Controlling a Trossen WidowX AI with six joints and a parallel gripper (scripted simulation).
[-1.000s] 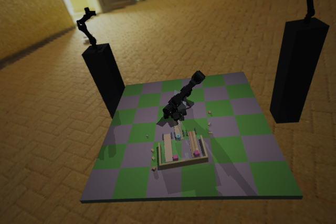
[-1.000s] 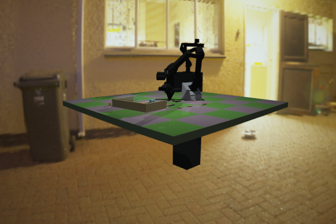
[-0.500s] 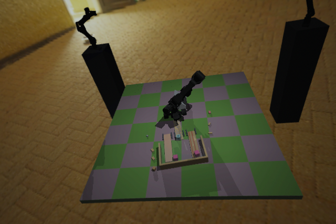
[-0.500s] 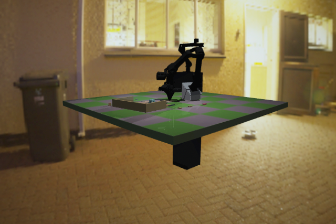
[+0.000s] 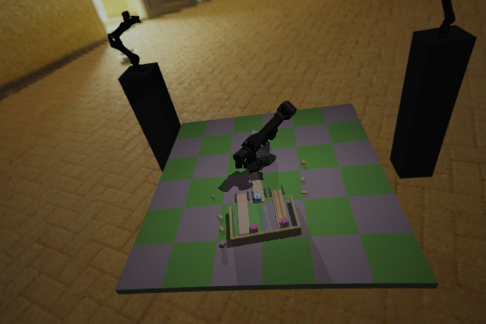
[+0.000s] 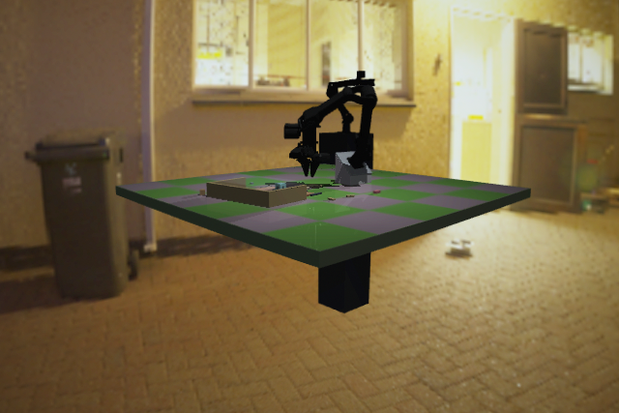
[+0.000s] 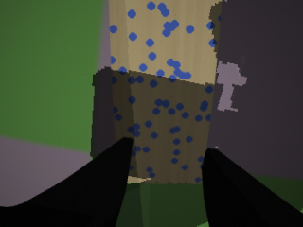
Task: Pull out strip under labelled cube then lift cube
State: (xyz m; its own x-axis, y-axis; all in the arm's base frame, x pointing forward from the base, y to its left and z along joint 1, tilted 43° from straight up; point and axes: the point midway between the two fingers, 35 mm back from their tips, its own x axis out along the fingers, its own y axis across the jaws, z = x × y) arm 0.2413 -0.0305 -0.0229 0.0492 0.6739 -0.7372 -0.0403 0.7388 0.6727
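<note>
A light blue cube (image 5: 257, 196) (image 6: 280, 185) with a paler mark on top appears to sit on the tray-side end of a pale strip (image 5: 257, 187) (image 7: 161, 52) with blue dots. The strip lies between the dark guide posts and reaches toward the arm's base. My gripper (image 6: 309, 176) (image 7: 169, 153) is partly open with nothing between its fingers. It points down above the strip's base-side end, which lies in shadow. The fingertips are clear of the table in the exterior view. The cube is out of the wrist view.
A low wooden wall (image 5: 266, 235) (image 6: 240, 193) surrounds three sides. Inside are a plain pinkish strip (image 5: 243, 214) with a magenta cube (image 5: 254, 228) beside it, and a red-striped strip (image 5: 278, 202) with another magenta cube (image 5: 284, 221) at its far end. Several small blocks lie outside.
</note>
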